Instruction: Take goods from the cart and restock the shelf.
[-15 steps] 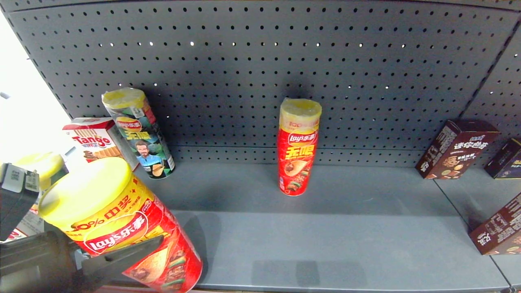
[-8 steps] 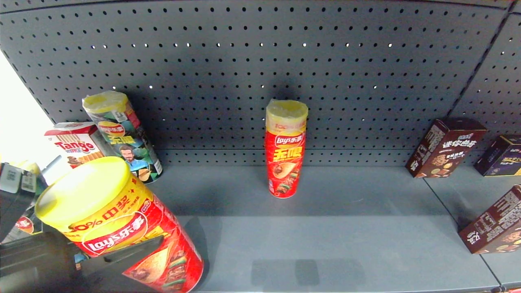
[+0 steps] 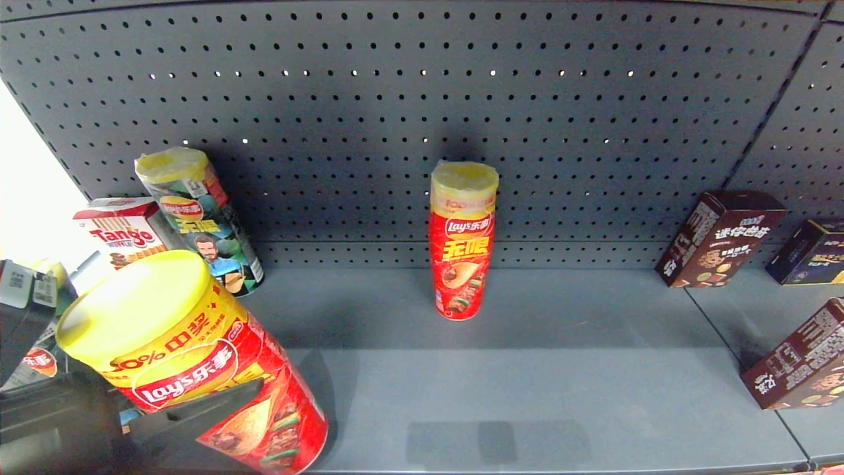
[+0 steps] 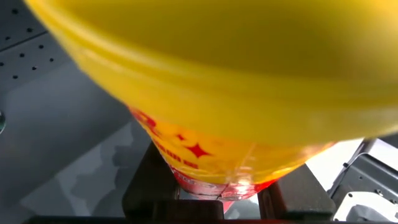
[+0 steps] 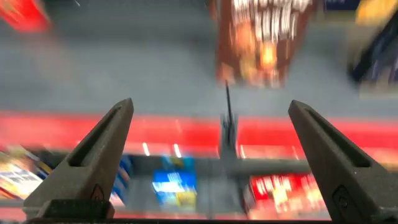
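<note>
My left gripper (image 3: 142, 396) is shut on a red chips can with a yellow lid (image 3: 191, 369), held tilted over the front left of the grey shelf (image 3: 501, 389). The same can (image 4: 217, 93) looms close in the left wrist view, clamped between the dark fingers (image 4: 146, 186). A second red chips can (image 3: 461, 241) stands upright at the back middle of the shelf. A dark-printed chips can (image 3: 201, 221) leans at the back left. My right gripper (image 5: 217, 155) is open, with nothing between its fingers, facing a blurred shelf edge and a brown box (image 5: 264, 40).
A white and red wafer box (image 3: 122, 231) stands at the far left. Brown boxes (image 3: 719, 241) (image 3: 798, 359) and a dark blue box (image 3: 808, 254) sit on the right. A perforated back panel (image 3: 422, 99) closes the rear. Bare shelf lies between the middle can and the right boxes.
The head view shifted to the right a second ago, then held steady. The held can stays in my left gripper in nearly the same place.
</note>
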You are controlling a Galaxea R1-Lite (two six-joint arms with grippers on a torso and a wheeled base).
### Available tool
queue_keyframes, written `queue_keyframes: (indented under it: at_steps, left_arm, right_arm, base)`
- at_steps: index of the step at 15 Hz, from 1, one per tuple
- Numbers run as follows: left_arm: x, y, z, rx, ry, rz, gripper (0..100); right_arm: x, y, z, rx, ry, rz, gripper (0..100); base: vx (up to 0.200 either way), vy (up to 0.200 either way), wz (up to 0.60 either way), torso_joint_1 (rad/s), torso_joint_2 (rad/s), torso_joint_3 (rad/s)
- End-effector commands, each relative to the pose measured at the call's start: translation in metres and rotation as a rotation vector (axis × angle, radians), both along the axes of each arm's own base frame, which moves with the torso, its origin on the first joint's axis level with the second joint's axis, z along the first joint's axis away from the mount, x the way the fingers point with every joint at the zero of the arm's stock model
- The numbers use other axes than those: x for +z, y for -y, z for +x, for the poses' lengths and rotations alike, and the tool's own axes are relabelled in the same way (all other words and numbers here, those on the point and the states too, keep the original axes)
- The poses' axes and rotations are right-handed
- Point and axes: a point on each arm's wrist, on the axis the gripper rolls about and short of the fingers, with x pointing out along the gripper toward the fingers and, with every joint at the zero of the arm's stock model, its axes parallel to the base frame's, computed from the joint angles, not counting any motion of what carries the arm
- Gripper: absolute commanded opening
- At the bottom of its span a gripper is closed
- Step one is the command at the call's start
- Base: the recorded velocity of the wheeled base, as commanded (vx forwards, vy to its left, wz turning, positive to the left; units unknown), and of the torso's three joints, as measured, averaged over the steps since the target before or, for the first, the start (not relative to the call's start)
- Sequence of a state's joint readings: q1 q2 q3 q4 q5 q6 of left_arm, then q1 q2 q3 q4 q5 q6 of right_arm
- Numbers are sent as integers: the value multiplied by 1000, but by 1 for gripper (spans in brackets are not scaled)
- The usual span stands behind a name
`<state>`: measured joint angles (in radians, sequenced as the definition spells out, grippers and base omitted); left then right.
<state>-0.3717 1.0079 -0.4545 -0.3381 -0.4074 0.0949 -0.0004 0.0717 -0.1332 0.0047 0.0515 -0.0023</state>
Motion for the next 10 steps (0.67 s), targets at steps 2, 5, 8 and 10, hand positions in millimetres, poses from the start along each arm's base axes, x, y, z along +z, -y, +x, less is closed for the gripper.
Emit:
queue_keyframes:
  at_steps: [2, 5, 8, 10]
  left_arm:
    - [0, 0, 1, -6, 0, 1, 0]
    - [-1, 0, 0, -10, -5, 3, 0]
    - [-5, 0, -1, -10, -19, 9, 0]
    - [-8, 0, -2, -13, -24, 12, 0]
  right_arm:
    - [80, -2, 21, 158, -12, -28, 100]
    - [110, -11, 68, 359, -53, -127, 100]
    - [113, -29, 111, 495, -82, -162, 100]
    - [113, -40, 139, 515, -88, -164, 100]
  base:
    - [0, 0, 0, 0, 0, 0]
    - [0, 0, 0, 0, 0, 0]
    - [0, 0, 0, 0, 0, 0]
    - [0, 0, 0, 0, 0, 0]
